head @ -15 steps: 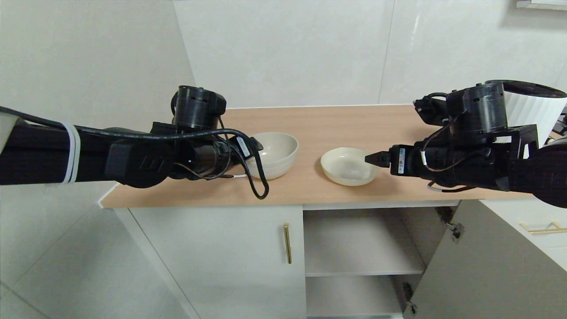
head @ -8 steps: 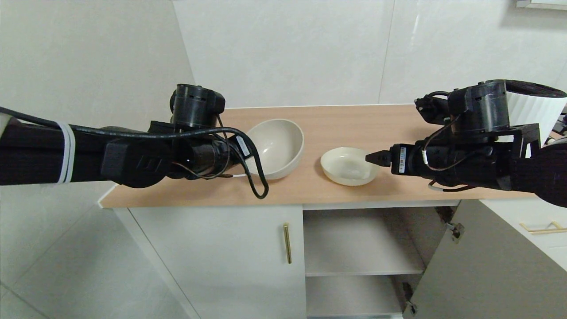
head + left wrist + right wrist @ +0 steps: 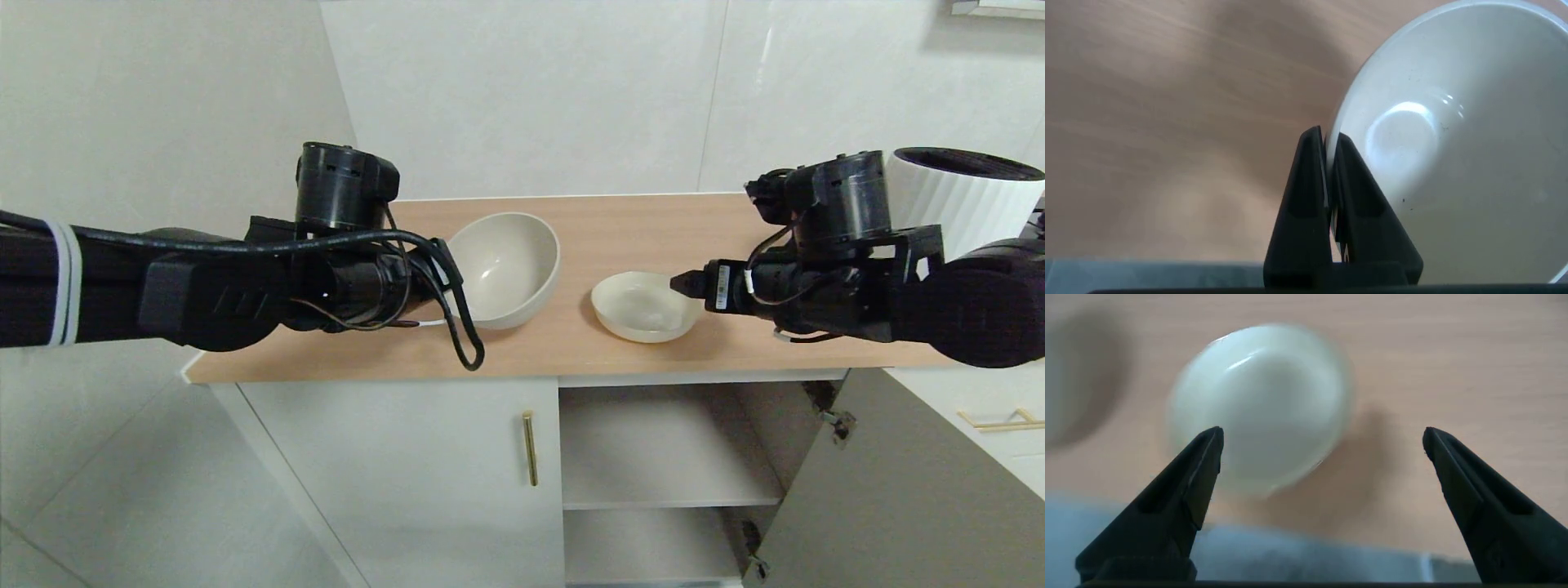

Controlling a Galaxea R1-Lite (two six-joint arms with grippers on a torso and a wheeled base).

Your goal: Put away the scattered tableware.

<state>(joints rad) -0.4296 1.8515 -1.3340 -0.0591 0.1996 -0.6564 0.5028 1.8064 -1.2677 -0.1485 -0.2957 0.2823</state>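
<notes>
- A wooden counter (image 3: 620,229) runs along a white tiled wall, with two pale bowls near its front edge.
- The left gripper (image 3: 1327,135) is clamped narrow on the rim of the large bowl (image 3: 506,265), one finger inside the rim and one outside.
- In the head view the large bowl lies at 3 o'clock from that gripper. It is tipped up so its opening faces the robot. Whether its underside touches the counter cannot be told.
- The small shallow bowl (image 3: 645,306) sits flat on the counter, at 3 o'clock from the large bowl and apart from it.
- The right gripper (image 3: 682,283) is spread wide and holds nothing. The small bowl lies at its 9 o'clock, the near rim just beside the fingertips.
- The right arm is the nearer one to the small bowl; being round, the bowl offers only its rim to grip.
- An open cabinet (image 3: 661,457) with bare shelves lies at 6 o'clock from the small bowl, likely where both bowls go.
</notes>
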